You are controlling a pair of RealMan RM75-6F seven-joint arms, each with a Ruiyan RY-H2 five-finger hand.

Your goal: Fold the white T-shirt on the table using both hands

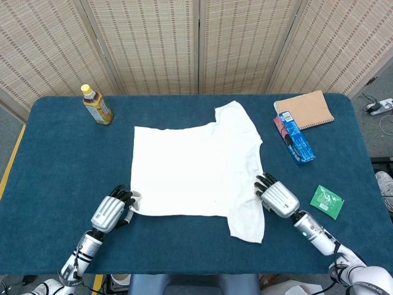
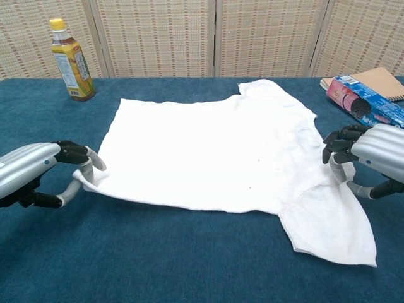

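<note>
The white T-shirt lies flat on the blue table, one sleeve toward the near right and one toward the far side. My left hand pinches the shirt's near left corner between thumb and fingers. In the chest view the left hand holds that corner a little off the cloth. My right hand is at the shirt's right edge, just above the near sleeve. In the chest view the right hand has fingers on top of the T-shirt and its thumb under the edge.
A tea bottle stands at the far left. A brown notebook and a blue box lie at the far right. A green packet lies just right of my right hand.
</note>
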